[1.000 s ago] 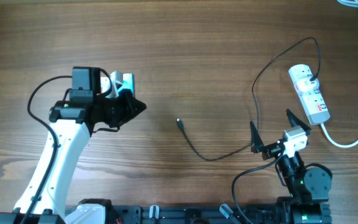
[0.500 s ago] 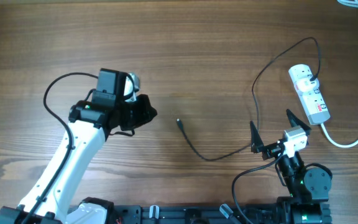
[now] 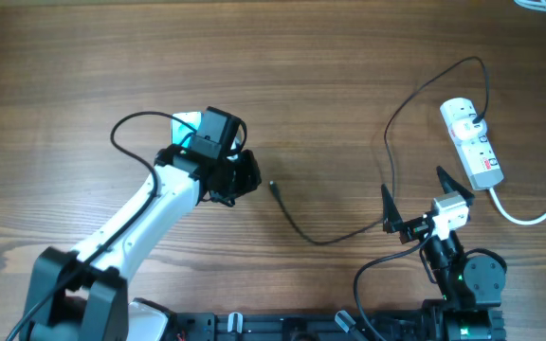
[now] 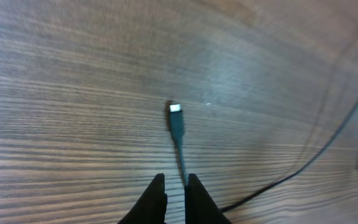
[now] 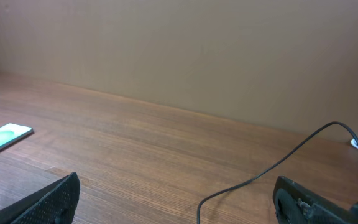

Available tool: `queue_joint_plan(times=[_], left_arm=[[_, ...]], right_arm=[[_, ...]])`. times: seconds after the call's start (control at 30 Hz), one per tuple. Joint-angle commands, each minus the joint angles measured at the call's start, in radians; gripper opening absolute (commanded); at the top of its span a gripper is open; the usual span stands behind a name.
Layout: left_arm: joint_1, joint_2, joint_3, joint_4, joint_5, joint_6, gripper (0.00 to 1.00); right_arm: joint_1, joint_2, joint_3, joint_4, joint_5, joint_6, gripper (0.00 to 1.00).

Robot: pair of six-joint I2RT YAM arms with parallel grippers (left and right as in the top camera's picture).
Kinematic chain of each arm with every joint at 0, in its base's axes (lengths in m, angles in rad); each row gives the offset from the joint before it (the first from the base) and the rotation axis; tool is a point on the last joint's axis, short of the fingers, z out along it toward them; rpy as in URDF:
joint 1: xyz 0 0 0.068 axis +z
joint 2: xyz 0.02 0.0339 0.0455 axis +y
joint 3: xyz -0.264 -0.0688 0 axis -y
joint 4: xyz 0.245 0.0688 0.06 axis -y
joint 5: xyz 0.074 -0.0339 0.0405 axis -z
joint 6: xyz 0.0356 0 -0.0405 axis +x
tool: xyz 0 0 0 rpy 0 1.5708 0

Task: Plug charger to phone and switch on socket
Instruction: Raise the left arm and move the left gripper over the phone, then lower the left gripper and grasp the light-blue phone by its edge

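The charger's metallic plug tip (image 3: 273,187) (image 4: 174,109) lies loose on the wood. Its thin black cable (image 3: 325,241) loops right and up into the white socket (image 3: 472,142). My left gripper (image 3: 249,177) (image 4: 174,177) hovers just left of the tip and points at it. Its jaws are all but shut, with a thin slit between them and nothing held. The teal phone (image 3: 188,122) (image 5: 2,138) lies flat, partly hidden behind my left wrist. My right gripper (image 3: 410,178) (image 5: 176,180) stands wide open and empty beside the cable, left of the socket.
A thick white cord (image 3: 538,213) curls from the socket round the table's right edge. In the right wrist view the black cable (image 5: 278,168) arcs past the right finger (image 5: 316,202), and a brown wall closes off the far side.
My left arm has swung right, away from the phone, and now points at the plug tip. Its jaws have parted a hair. The right arm and the cable have not moved.
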State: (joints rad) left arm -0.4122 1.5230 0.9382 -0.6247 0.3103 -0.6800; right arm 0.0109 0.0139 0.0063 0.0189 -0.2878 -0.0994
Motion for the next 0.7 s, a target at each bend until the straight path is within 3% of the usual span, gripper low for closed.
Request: queue_joint_plan(times=[0.0, 0.1, 0.13, 0.2, 0.3, 0.5, 0.67], left_arm=[[-0.021, 0.055, 0.011, 0.008, -0.045, -0.022, 0.17], [-0.034, 0.087, 0.011, 0.008, -0.093, -0.040, 0.27], [-0.038, 0.091, 0.011, 0.008, -0.100, -0.039, 0.44], [-0.040, 0.092, 0.011, 0.005, -0.109, -0.039, 0.62], [-0.013, 0.092, 0.080, -0.076, -0.131, -0.032, 0.79], [0.117, 0.093, 0.417, -0.418, -0.341, 0.121, 0.88], [0.221, 0.134, 0.436, -0.369, -0.421, 0.231, 0.90]], right_arm=[[0.004, -0.003, -0.001, 0.003, 0.005, -0.005, 1.00], [0.004, -0.003, -0.001, 0.003, 0.005, -0.005, 1.00], [0.004, -0.003, -0.001, 0.003, 0.005, -0.005, 1.00], [0.004, -0.003, -0.001, 0.003, 0.005, -0.005, 1.00], [0.004, -0.003, -0.001, 0.003, 0.005, -0.005, 1.00], [0.004, -0.003, -0.001, 0.003, 0.005, -0.005, 1.00], [0.004, -0.003, -0.001, 0.003, 0.005, -0.005, 1.00]])
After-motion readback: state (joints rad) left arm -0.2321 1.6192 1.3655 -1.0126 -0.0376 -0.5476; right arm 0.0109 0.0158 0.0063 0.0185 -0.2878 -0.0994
